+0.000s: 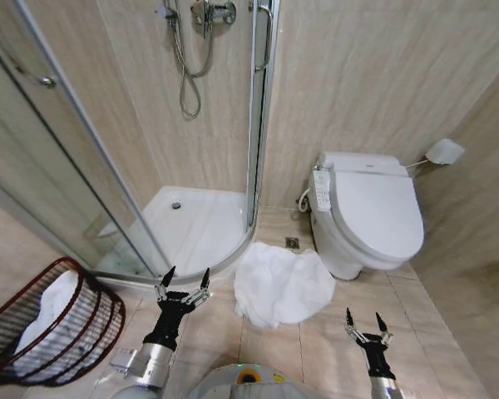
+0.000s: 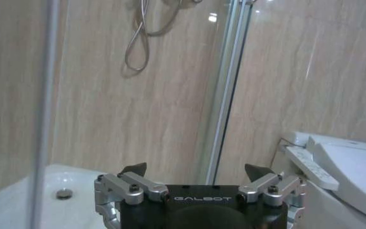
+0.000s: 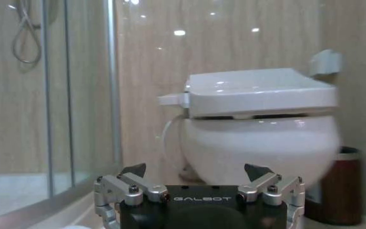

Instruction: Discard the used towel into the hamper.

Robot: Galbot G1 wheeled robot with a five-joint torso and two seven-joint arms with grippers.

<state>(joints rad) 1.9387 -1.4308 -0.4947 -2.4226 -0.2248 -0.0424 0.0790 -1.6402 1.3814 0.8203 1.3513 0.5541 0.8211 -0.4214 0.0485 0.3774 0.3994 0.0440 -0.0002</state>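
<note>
Both my hands spread open, empty: left hand (image 1: 183,281), right hand (image 1: 366,323). Towel (image 1: 281,284) on floor between them, ahead. Hamper (image 1: 100,331) left of left hand. Risk: limp cloth slips, snags rim.

Head view looks down; wrist views low, level, sharing toilet (image 1: 366,212).

White toilet (image 1: 370,212) — lid shut, glass shower enclosure (image 1: 133,150), hose (image 1: 185,66), tiled floor (image 1: 399,332)
</note>
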